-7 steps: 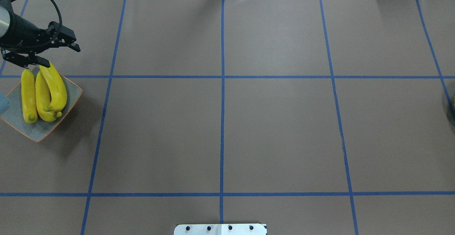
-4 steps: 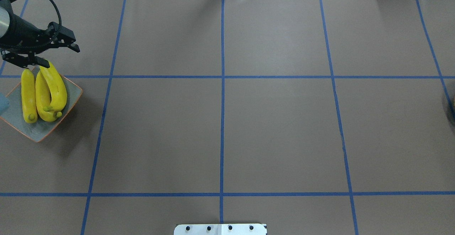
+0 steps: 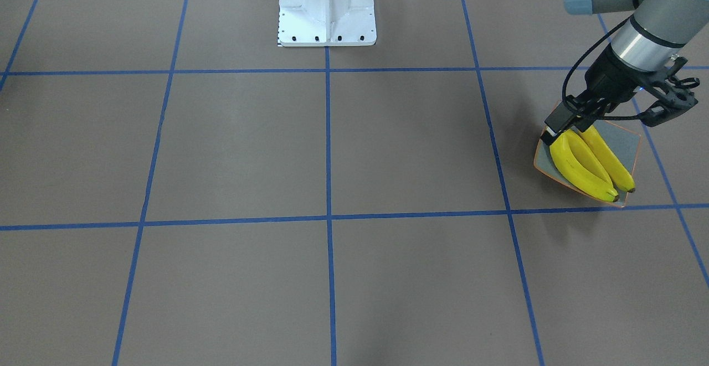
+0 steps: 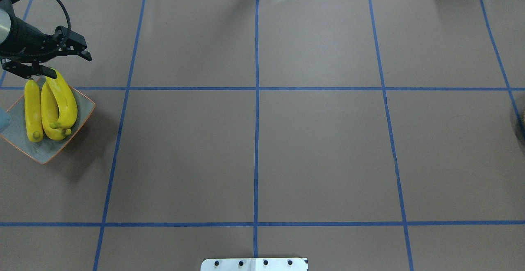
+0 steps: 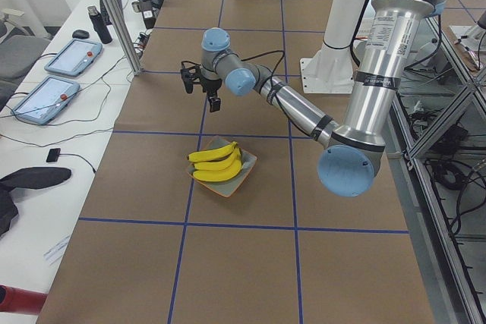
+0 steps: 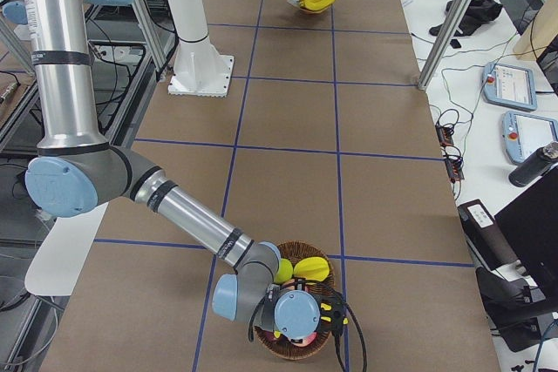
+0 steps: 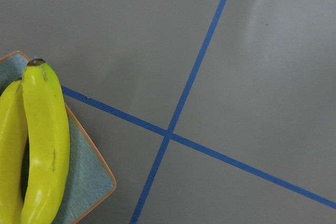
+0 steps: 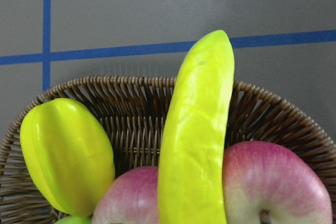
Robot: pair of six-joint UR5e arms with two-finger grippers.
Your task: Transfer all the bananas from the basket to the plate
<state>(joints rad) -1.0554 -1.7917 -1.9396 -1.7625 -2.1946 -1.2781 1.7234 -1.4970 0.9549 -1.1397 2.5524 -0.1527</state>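
Watch the left hand (image 4: 70, 65): it hangs wide open and empty well above the table near the bananas (image 4: 57, 107), and a low move from there could knock one over the rim. All three lie side by side on the plate (image 4: 45, 152), touching. At the other end of the bench (image 4: 262, 156), the basket (image 8: 131, 108) holds two apples (image 8: 278, 182), a starfruit (image 8: 68, 150) and a long yellow-green fruit (image 8: 197, 129), maybe another banana. You cannot tell whether the right hand (image 6: 305, 318) grips anything.

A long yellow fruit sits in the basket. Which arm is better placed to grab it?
Right. The right tool hangs over the basket, the long yellow fruit filling its wrist view. The left tool is open by the plate, across the table.
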